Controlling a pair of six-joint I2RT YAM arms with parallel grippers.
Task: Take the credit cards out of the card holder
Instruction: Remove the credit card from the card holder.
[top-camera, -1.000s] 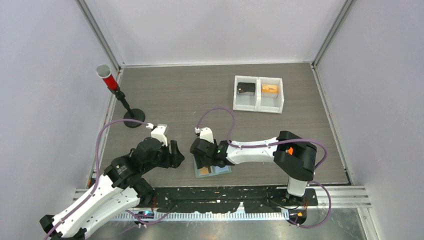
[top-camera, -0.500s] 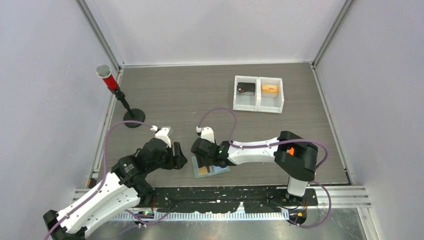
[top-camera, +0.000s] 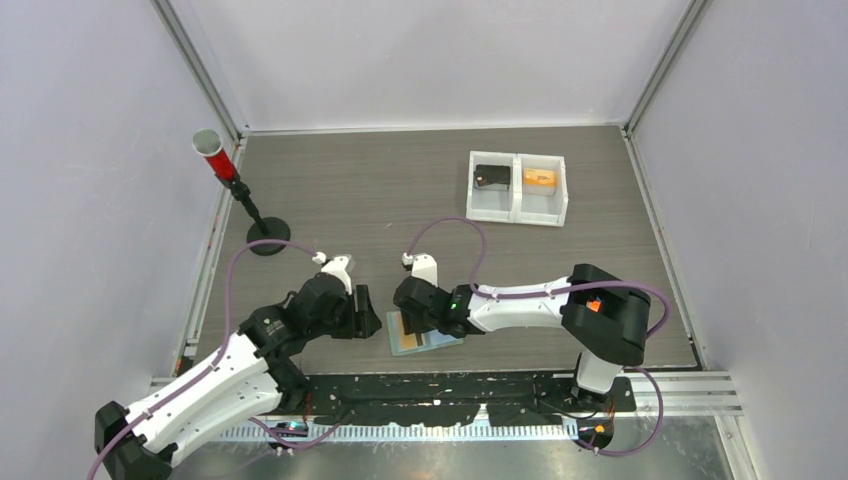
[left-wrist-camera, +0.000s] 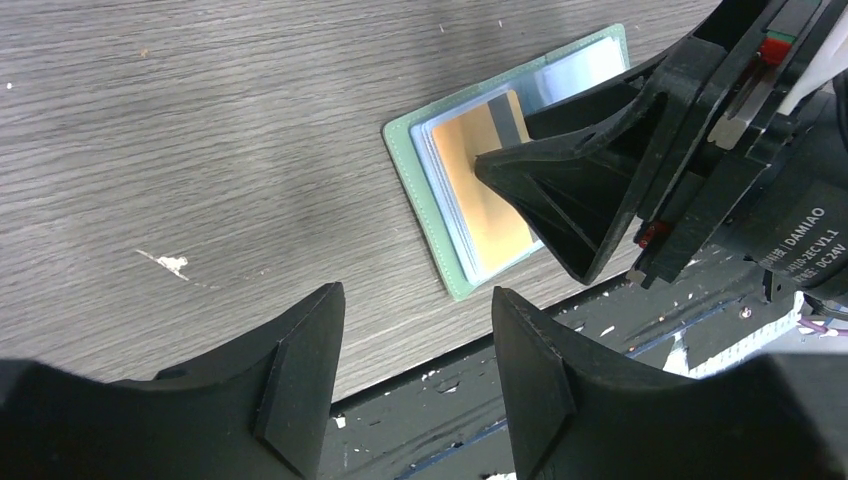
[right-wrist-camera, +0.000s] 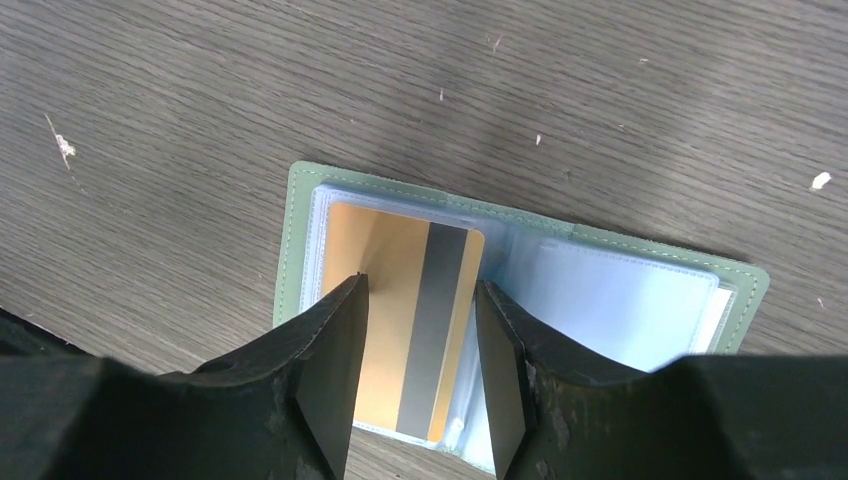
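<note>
L pincer (left-wrist-camera: 415, 310) farther from card holder (right-wrist-camera: 294, 232), spread empty, R pincer (right-wrist-camera: 422, 286) spread over orange card (right-wrist-camera: 385, 255), stripe (right-wrist-camera: 446, 258) wrist-cam only

L arm (top-camera: 215, 375) reaches fwd and inward from its base at bottom left, elbow bent, L wrist (top-camera: 325, 305) pitched down twd the surface. L jaws parted w/ a wide gap, nothing btwn them. R arm (top-camera: 520, 300) stretches left from its base, low and approx level, R wrist (top-camera: 430, 305) angled down. R jaws parted too, tips low by the surface. Wrists sit near each other, not touching; one R finger (left-wrist-camera: 560, 190) shows in L wrist view.
</note>
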